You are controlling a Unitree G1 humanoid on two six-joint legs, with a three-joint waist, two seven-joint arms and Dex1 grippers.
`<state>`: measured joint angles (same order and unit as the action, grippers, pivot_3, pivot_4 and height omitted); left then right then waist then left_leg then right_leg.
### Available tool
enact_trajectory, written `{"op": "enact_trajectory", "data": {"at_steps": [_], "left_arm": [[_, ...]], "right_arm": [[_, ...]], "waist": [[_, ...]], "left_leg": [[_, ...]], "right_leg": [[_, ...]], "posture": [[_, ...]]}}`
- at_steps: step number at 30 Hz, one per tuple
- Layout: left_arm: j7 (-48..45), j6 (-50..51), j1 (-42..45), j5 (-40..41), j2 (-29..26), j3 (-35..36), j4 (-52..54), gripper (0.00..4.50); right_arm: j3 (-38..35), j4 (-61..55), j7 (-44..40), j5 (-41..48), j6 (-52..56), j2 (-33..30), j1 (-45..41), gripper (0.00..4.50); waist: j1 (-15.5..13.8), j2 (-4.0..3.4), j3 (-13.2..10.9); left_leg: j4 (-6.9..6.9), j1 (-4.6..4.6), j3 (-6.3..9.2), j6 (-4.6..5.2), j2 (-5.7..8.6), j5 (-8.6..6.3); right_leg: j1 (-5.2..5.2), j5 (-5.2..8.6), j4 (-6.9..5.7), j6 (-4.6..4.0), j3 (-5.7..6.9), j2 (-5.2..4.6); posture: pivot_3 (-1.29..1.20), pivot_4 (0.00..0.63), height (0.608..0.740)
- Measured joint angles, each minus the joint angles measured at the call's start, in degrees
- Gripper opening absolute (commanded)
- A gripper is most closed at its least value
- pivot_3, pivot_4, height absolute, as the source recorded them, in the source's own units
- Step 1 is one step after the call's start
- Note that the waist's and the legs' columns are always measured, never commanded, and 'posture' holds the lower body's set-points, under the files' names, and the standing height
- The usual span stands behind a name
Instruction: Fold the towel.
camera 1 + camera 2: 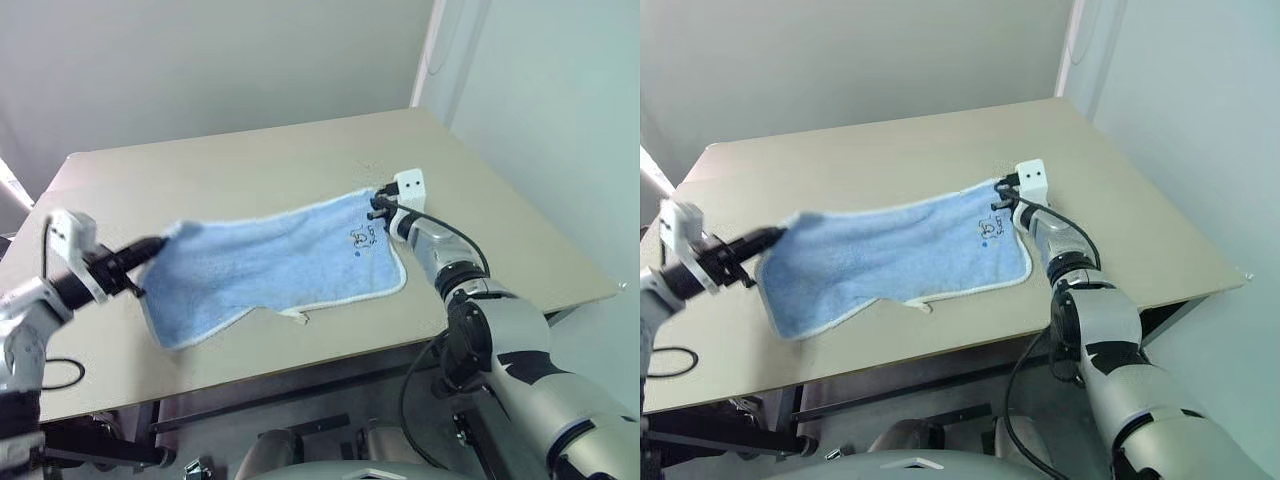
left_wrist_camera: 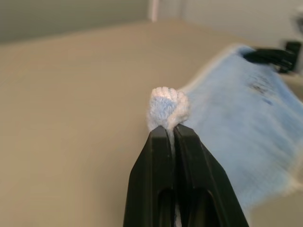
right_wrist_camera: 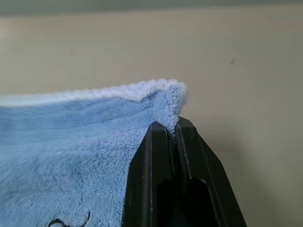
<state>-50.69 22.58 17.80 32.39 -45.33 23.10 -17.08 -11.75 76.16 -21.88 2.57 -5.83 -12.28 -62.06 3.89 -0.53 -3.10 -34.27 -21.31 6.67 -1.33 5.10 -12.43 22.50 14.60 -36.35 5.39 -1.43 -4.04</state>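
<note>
The light blue towel point(image 1: 275, 265) hangs stretched between my two grippers above the beige table point(image 1: 250, 165), its lower edge sagging onto the tabletop. A small dark cartoon print point(image 1: 362, 238) sits near its right end. My left gripper point(image 1: 155, 245) is shut on the towel's left corner; in the left wrist view the pinched corner point(image 2: 166, 106) bunches above the black fingers point(image 2: 161, 161). My right gripper point(image 1: 380, 205) is shut on the far right corner, whose edge point(image 3: 165, 101) folds into the closed fingers point(image 3: 163, 161) in the right wrist view.
The table's near edge point(image 1: 330, 355) runs below the towel, and its right edge point(image 1: 530, 210) lies beside a pale wall point(image 1: 560, 100). Bare tabletop stretches behind the towel. A black cable point(image 1: 455, 235) loops off my right wrist.
</note>
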Motion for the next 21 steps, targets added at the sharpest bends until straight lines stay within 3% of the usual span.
{"op": "enact_trajectory", "data": {"at_steps": [6,10,16,21], "left_arm": [[13.9,-21.8,31.7,-17.7,1.7,-9.8,-38.1,0.03],[23.1,-32.5,44.0,-26.2,2.9,-14.4,-51.6,0.03],[25.3,-39.4,47.1,-29.4,3.1,-14.9,-56.6,0.03],[14.0,-44.0,35.4,-27.7,1.5,-12.5,-55.9,0.03]], "right_arm": [[-0.3,0.1,4.9,-0.2,-1.3,0.4,-7.9,0.00],[-0.4,0.3,7.3,-0.3,-3.7,0.2,-10.9,0.00],[-0.7,0.4,3.2,0.0,-8.3,-0.1,-11.0,0.00],[-0.7,-0.6,-4.0,0.7,-12.6,0.2,-3.1,0.00]], "waist": [[0.1,0.33,0.1],[0.3,0.41,0.1],[0.6,0.41,0.1],[1.7,0.41,0.1]], "left_leg": [[0.05,-0.09,0.05,-0.12,0.01,0.07],[0.28,-0.21,-0.02,-0.10,0.06,0.05],[0.39,-0.29,-0.07,-0.07,0.06,0.04],[0.16,-0.10,-0.06,-0.07,0.07,0.04]], "right_leg": [[0.16,-0.13,-0.07,0.08,-0.02,0.05],[0.42,-0.17,-0.09,0.13,-0.09,-0.08],[0.57,-0.17,-0.16,0.14,-0.11,-0.08],[0.38,-0.16,-0.43,0.14,-0.11,-0.08]], "posture": [[0.00,0.000,0.740],[0.00,0.000,0.740],[0.00,0.000,0.740],[0.00,0.000,0.740]]}}
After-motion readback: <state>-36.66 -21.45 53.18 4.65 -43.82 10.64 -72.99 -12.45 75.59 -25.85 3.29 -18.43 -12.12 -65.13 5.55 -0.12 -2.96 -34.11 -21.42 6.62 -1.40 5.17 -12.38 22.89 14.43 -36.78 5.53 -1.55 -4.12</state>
